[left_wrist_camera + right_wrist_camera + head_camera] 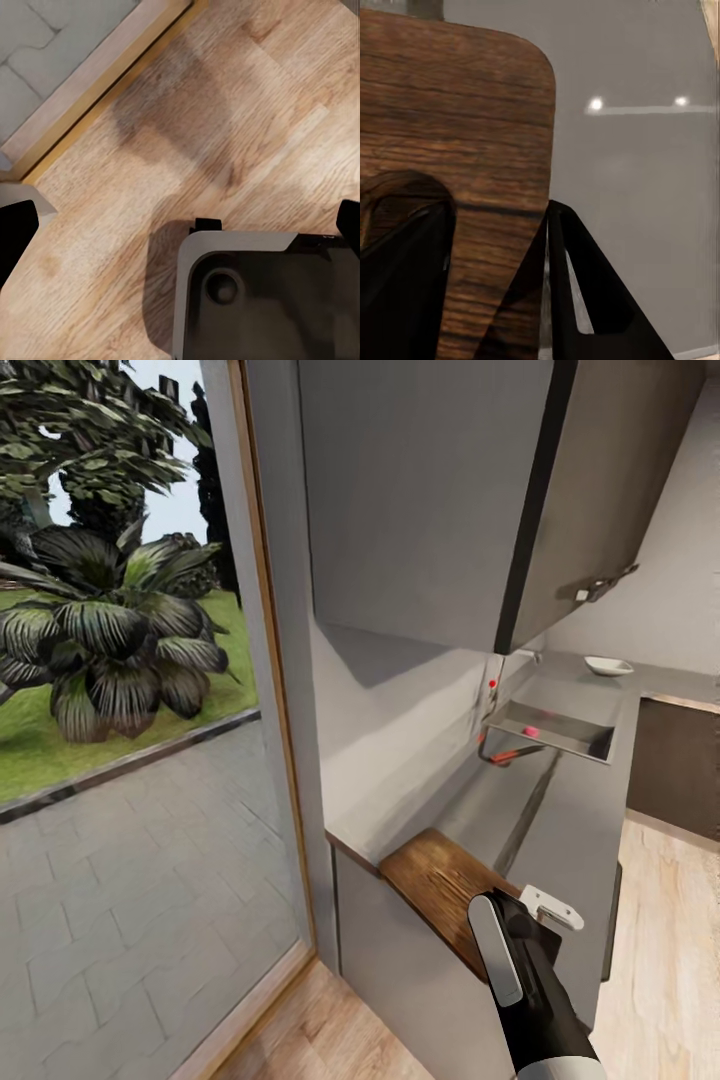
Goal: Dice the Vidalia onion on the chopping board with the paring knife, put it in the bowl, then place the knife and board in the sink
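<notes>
1. Right gripper [545, 920] low in the head view, on the near end of the chopping board [440, 880]; in the right wrist view, black fingers [585, 292] straddling the board's [457, 150] edge, one to each side, apparently clamped on the wood.
2. Chopping board held raised over the near end of the countertop [570, 810], near corner jutting past the counter edge; rounded corner and brown grain plain in the right wrist view, with grey countertop [637, 165] just beyond the fingertips.
3. Well ahead of the right gripper along the counter: sink [555, 732], a steel basin set into the worktop; inside it a small pink-red object [530, 731], too small to identify; red knob [492, 684] on the wall side.
4. Between the right gripper and the sink, nearer the sink: paring knife [505, 756] with orange-red handle, lying at the basin's near edge.
5. Beyond the sink, farthest from the right gripper: white bowl [608, 666] on the countertop.
6. Left gripper [180, 217] in the left wrist view spread wide, dark fingertips [15, 232] at opposite edges, nothing between them; below, wooden floor [225, 112] and a grey corner of the robot's base [255, 292].
7. To the left of both arms: glass door [120, 710] with paving and leafy plants [110, 650] outside.
</notes>
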### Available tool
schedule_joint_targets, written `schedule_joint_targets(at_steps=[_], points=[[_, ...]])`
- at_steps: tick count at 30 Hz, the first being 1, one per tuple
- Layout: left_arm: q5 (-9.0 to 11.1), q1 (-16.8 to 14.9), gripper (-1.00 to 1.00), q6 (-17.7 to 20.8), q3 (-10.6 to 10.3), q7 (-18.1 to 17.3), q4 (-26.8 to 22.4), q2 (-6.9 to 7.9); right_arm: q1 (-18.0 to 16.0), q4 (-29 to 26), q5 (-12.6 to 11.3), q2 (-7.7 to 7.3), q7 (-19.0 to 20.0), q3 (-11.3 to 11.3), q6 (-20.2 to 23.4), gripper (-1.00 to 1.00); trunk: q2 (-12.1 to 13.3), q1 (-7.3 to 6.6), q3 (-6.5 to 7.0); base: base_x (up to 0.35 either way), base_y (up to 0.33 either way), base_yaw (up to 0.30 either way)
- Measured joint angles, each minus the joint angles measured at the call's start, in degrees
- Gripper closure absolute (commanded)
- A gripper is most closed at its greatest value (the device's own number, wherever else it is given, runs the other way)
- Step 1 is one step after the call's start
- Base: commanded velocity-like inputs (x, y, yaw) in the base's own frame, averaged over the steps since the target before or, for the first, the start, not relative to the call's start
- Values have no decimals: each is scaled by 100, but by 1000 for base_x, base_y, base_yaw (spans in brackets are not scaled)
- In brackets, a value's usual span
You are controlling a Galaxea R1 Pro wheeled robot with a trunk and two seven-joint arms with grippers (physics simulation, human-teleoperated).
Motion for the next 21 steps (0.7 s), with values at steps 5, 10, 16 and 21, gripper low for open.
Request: schedule_joint_targets(at_steps=[5,10,16,21], points=[[0,0,-100,0,3,0,0,0,0,-2,-9,0,0,0,0,100,0,0,43,0,0,-81],[0,0,-100,0,2,0,0,0,0,-2,-13,0,0,0,4,100,0,0,85,0,0,-81],[0,0,-100,0,-2,0,0,0,0,-2,-14,0,0,7,4,100,0,0,137,0,0,-78],[0,0,-100,-1,-2,0,-2,0,0,-11,-12,0,2,17,4,100,0,0,181,0,0,-27]])
